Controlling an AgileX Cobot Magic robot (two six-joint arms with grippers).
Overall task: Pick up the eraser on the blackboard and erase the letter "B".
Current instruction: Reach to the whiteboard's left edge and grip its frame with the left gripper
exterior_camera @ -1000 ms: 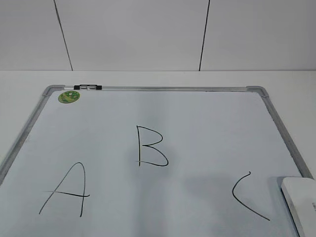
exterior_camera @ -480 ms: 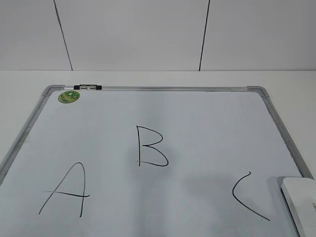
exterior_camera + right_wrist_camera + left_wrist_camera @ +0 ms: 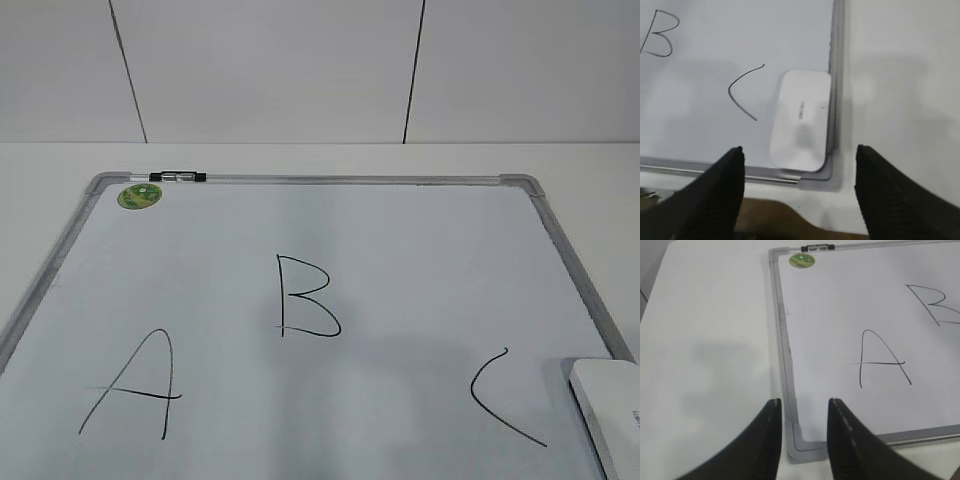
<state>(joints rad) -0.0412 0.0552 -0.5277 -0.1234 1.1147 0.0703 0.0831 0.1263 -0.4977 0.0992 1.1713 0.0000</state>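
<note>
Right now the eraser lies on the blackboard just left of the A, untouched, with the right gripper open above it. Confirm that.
Not quite: the eraser lies on the blackboard just right of the C, in the near right corner, not by the A. The right wrist view shows it. It is untouched, with the right gripper open above it.

A white table (image 3: 300, 158) fills the lower part of the exterior frame, with bare strips showing along the top and at both side edges. The blackboard (image 3: 330, 181) lies flat on it, its grey frame running from upper left to upper right. In the left wrist view the table (image 3: 710, 340) takes up the left half of the frame, with the board's bottom corner (image 3: 802, 450) resting on it.
</note>
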